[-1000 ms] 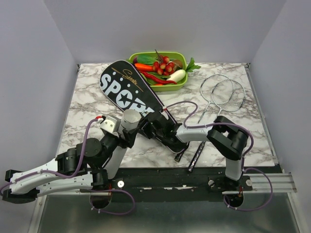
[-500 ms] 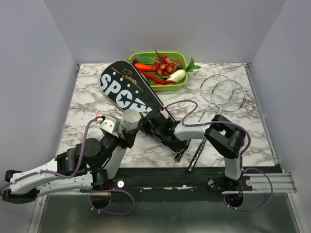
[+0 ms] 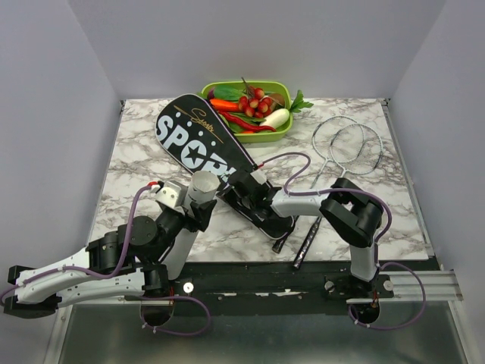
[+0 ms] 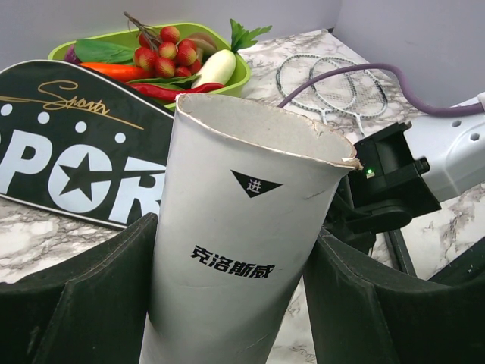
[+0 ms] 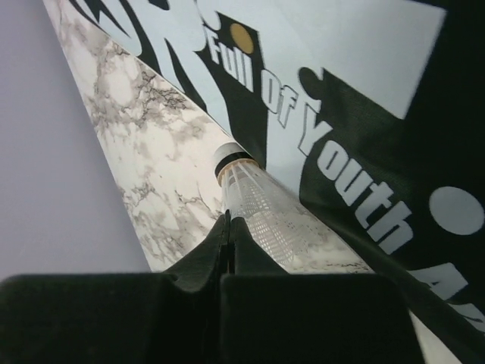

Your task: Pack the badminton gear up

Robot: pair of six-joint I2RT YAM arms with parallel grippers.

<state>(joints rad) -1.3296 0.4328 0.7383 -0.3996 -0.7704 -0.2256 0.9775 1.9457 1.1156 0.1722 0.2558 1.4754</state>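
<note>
This is a robotics lab test cell — not a home or a shop. A left arm (image 3: 91, 277) and a right arm (image 3: 356, 220) are bolted to a black rail (image 3: 258, 282) at the near edge of a marble-patterned tabletop (image 3: 136, 159), which is boxed in by plain grey walls (image 3: 45, 114) on three sides. Purple cables (image 4: 379, 67) loop loose over the arms. The things laid out read as staged props — a green tray (image 3: 267, 136) of toy vegetables, a black bag (image 3: 193, 140) lettered "SPORT", and two rackets (image 3: 348, 144).
</note>
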